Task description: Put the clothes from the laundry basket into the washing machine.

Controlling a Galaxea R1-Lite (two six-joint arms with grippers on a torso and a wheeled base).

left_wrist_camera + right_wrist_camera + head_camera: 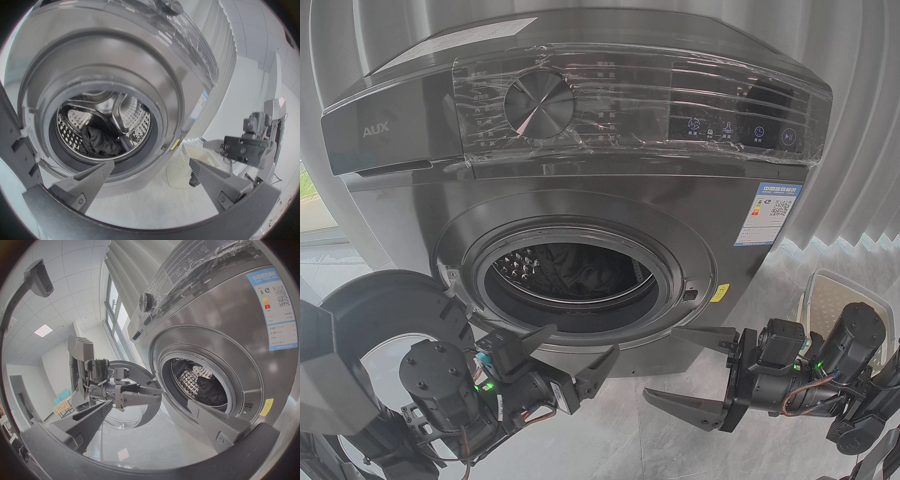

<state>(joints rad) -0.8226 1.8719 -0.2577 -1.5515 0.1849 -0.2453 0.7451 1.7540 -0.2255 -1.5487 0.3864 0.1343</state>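
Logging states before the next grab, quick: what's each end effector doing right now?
Left end effector: open, holding nothing.
Right end effector: open, holding nothing.

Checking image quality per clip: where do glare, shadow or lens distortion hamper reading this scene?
Head view: glare streaks the clear plastic film on the grey washing machine; the dark clothes inside lie in shadow. Left and right wrist views: fisheye curves the machine's edges, black corners.

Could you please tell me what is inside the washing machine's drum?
A dark crumpled garment lies low in the drum, against its perforated wall. The drum's near floor is hidden behind the door seal, so more clothes there cannot be ruled out.
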